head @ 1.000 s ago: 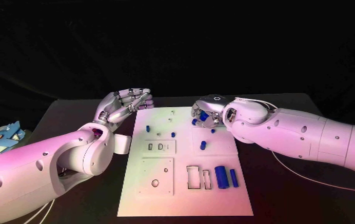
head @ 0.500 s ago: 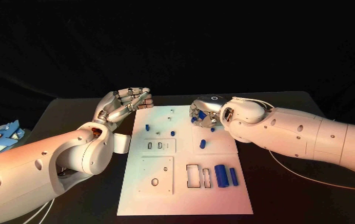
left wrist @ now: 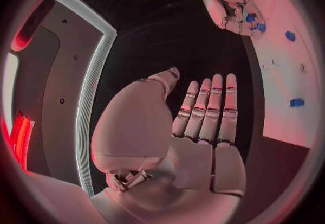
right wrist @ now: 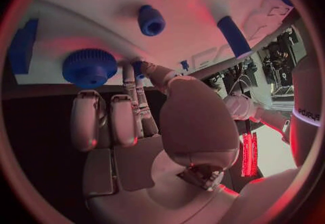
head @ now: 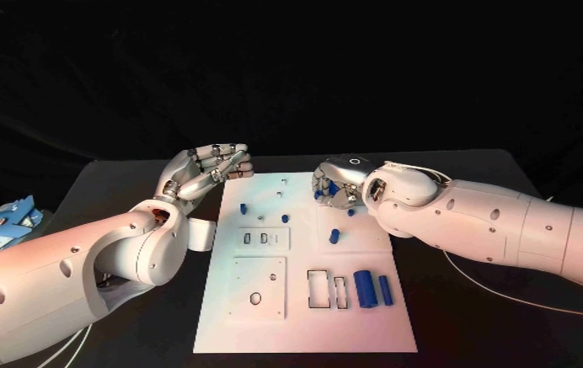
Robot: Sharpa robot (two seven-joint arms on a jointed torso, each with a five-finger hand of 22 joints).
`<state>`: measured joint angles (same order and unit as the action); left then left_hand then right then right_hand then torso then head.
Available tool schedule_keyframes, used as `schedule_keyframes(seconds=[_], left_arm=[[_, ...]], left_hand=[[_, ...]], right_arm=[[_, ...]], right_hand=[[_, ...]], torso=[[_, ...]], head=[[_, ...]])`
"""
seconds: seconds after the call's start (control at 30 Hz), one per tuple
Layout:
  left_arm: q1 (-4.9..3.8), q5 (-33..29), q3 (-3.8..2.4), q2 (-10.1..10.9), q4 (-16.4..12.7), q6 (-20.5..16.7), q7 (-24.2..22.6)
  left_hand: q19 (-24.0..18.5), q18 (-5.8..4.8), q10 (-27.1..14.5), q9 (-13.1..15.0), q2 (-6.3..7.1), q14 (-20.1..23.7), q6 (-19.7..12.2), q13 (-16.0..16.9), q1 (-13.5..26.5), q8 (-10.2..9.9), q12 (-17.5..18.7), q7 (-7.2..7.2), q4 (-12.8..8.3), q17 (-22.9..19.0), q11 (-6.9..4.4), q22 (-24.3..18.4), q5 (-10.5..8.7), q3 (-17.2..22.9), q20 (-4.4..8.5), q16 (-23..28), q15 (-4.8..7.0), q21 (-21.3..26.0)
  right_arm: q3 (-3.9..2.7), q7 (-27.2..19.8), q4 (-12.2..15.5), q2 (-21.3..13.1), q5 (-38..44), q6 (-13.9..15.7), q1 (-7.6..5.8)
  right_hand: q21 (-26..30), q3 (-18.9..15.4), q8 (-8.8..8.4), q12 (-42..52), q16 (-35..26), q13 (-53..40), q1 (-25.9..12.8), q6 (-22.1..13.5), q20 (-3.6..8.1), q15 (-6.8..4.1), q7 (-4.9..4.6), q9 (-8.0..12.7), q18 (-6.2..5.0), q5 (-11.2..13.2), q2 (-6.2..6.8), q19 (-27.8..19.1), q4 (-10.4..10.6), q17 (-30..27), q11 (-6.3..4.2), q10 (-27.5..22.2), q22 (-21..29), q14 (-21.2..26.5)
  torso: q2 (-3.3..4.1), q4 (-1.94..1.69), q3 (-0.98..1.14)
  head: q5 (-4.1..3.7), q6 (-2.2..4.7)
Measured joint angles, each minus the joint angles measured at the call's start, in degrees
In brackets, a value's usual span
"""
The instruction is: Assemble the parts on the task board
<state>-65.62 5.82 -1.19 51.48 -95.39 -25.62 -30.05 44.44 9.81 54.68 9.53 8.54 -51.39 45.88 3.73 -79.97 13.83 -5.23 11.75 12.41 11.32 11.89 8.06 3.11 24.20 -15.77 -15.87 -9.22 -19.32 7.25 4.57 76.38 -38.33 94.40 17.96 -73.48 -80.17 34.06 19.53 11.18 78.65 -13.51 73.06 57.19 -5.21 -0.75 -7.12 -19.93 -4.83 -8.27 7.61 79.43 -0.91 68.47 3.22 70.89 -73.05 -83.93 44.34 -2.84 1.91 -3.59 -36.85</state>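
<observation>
The white task board [head: 304, 317] lies in the middle of the black table. My right hand [head: 338, 184] hovers low over its far right corner and pinches a small blue part [right wrist: 137, 65] between thumb and finger. A blue knurled knob [right wrist: 89, 66] stands on the board just by those fingertips. My left hand [head: 206, 170] is raised at the board's far left corner, fingers straight and together, holding nothing [left wrist: 206, 115]. Blue pegs [head: 243, 210] [head: 286, 219] [head: 334, 236] stand on the board. Two blue cylinders [head: 363, 288] [head: 384, 290] lie near its front right.
Rectangular recesses [head: 322, 290] and a round hole [head: 255, 299] open in the board's near half. A blue and white object [head: 15, 219] sits at the table's left edge. A thin cable [head: 486, 284] runs over the table under my right arm.
</observation>
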Motion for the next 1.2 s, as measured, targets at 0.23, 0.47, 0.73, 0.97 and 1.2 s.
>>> schedule_keyframes(seconds=[0.23,0.47,0.73,0.97,1.2], left_arm=[[0.00,-0.11,0.00,0.03,0.15,0.03,0.20],[-0.01,-0.19,0.00,0.07,0.24,0.05,0.35],[-0.01,-0.27,0.00,-0.03,0.25,0.13,0.46],[-0.01,-0.33,0.00,-0.23,0.29,0.28,0.59],[-0.02,-0.36,-0.01,-0.42,0.38,0.45,0.71]], left_hand=[[0.00,0.00,-0.31,-0.11,0.21,0.00,-0.21,0.00,0.21,-0.24,0.36,-0.21,-0.16,0.07,0.31,0.00,0.00,0.16,0.00,0.00,0.00,0.00],[0.00,-0.01,-0.31,-0.12,0.21,0.00,-0.42,0.00,0.21,-0.23,0.41,0.00,-0.16,0.07,0.31,0.00,0.00,0.16,0.00,0.00,0.00,0.00],[0.00,-0.02,-0.31,-0.17,0.21,0.00,-0.42,0.00,0.21,-0.23,0.62,0.00,-0.16,0.12,0.31,0.00,0.00,0.16,0.00,0.00,0.00,0.00],[0.00,-0.02,-0.51,-0.20,0.21,0.22,-0.61,0.00,0.21,-0.44,0.62,-0.20,-0.32,0.11,0.51,-0.04,0.00,0.32,0.00,0.23,-0.22,0.00],[0.00,-0.02,-0.51,-0.22,0.21,0.22,-0.61,0.00,0.21,-0.44,0.62,-0.20,-0.32,0.11,0.51,-0.05,0.00,0.32,0.00,0.23,-0.22,0.00]], right_arm=[[-0.02,0.54,1.26,-0.22,-0.20,4.11,-0.04],[-0.04,1.49,-0.06,2.01,-0.43,7.06,-0.15],[-0.07,2.17,-4.25,6.50,-1.03,9.57,-0.22],[-0.08,2.18,-7.37,9.91,-2.00,10.71,-0.20],[-0.10,2.00,-9.81,12.22,-2.90,10.99,0.27]], right_hand=[[-0.02,0.91,-0.01,0.60,0.01,-0.69,0.99,0.10,0.09,-0.20,-0.04,0.08,0.88,-0.08,-0.98,0.08,-0.58,0.06,-0.52,0.66,-0.31,-0.20],[-0.02,0.92,-0.01,0.67,0.01,-0.91,0.98,0.01,0.09,-0.20,0.06,0.08,0.88,-0.08,-0.99,0.08,-0.58,-0.15,-0.32,0.47,-0.31,-0.20],[-0.02,0.91,-0.01,0.34,0.01,-1.04,0.90,-0.44,0.09,-0.20,0.06,0.08,0.88,-0.07,-1.06,0.08,-0.58,-0.15,-0.12,0.06,-0.47,-0.20],[-0.02,1.14,-0.01,0.09,0.00,-1.09,0.76,-1.06,0.08,-0.20,-0.18,0.08,0.88,-0.05,-1.20,0.08,-0.35,-0.15,0.07,-0.41,-0.47,-0.20],[-0.02,1.14,-0.01,0.05,0.00,-1.34,0.65,-1.25,0.08,-0.20,-0.16,0.08,0.88,-0.04,-1.10,0.08,-0.35,-0.15,-0.04,-0.69,-0.46,-0.20]], torso=[[0.04,0.03,0.00],[0.13,0.01,-0.01],[0.24,-0.03,0.00],[0.36,-0.20,0.03],[0.43,-0.27,0.03]], head=[[0.17,0.40],[0.35,0.79],[0.36,1.10],[0.41,1.13],[0.80,1.01]])
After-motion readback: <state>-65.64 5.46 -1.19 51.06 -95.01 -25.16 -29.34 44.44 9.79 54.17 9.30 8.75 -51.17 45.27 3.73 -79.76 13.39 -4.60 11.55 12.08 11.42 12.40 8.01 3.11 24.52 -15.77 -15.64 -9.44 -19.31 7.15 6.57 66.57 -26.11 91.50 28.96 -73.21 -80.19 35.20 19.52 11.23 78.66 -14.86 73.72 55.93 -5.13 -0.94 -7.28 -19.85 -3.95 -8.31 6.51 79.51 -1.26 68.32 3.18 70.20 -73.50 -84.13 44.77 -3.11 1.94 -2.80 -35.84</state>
